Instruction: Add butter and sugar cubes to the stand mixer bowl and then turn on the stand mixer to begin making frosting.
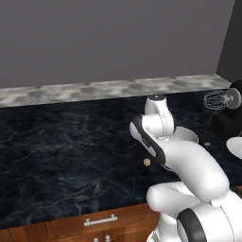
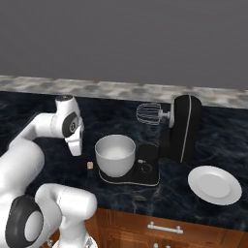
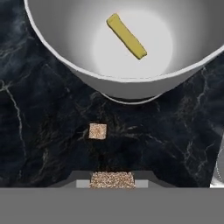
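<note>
1. Dark veined marble counter (image 2: 223, 131) runs under a plain grey wall (image 2: 121, 38), with a pale stone strip (image 2: 116, 89) between them and wooden drawer fronts (image 2: 160, 227) below the edge.
2. The mixer (image 2: 184, 128) stands on the counter with its head tipped back and its whisk (image 2: 148, 114) hanging in the air. The bowl (image 2: 115, 152) sits on the mixer's base and a white plate (image 2: 214, 185) lies off to its right.
3. The butter (image 3: 127, 36) lies inside the bowl, its long axis running diagonally across the bottom in the hand view.
4. My gripper (image 3: 112, 183) is nearly closed, and a speckled cube (image 3: 112, 178) sits between the fingertips. I read that as a grip on one sugar cube.
5. A loose cube (image 3: 97, 131) rests on the counter between the fingers and the bowl, close to the bowl's foot but apart from it.
6. The relation that matters is that the bowl lies straight ahead of the fingers, at the top of the hand view. From the right base camera it is just to the right of the hand.
7. My judgement is that the held cube must go forward and over the near rim before I let go. The loose cube comes after that, then the mixer switch.
</note>
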